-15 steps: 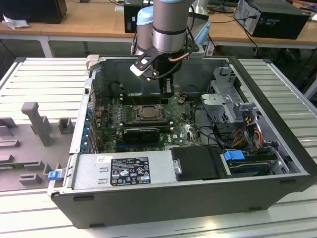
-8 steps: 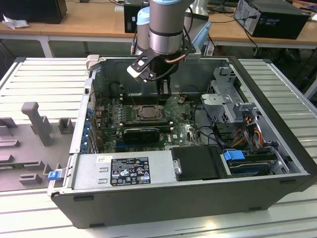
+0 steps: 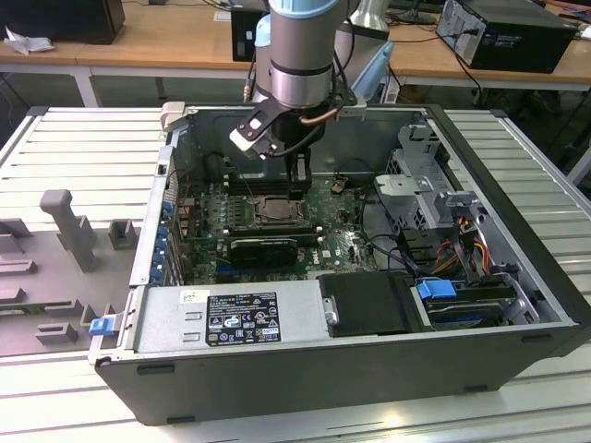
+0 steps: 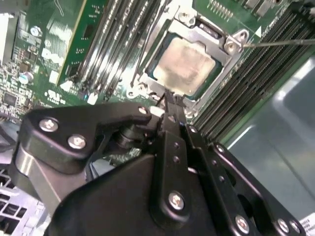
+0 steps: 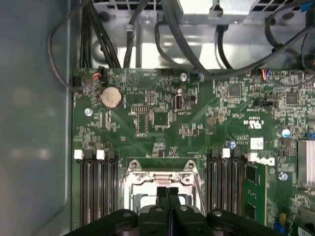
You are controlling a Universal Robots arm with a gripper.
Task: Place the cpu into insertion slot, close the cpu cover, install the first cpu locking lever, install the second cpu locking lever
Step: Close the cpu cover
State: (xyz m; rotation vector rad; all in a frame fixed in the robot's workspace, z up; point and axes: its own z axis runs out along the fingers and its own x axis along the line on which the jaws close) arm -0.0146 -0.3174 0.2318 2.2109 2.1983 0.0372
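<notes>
Entry: tool point(image 5: 167, 192), fingers pressed together, holding nothing, tips at the edge of the cpu cover point(image 4: 227, 43); cpu point(image 4: 184, 64) seated in the insertion slot point(image 3: 274, 211) beneath the lowered cover. Likely hazard: tips could slide off the thin frame, gouging chip or motherboard point(image 5: 162, 118).

1. The black gripper point(image 5: 166, 193), fingertips together, hangs over the metal-rimmed square insertion slot point(image 5: 140, 183).
2. Long black memory slots point(image 5: 96, 187) flank it on the green motherboard point(image 5: 162, 130).
3. A round silver coin battery point(image 5: 111, 97) sits apart.
</notes>
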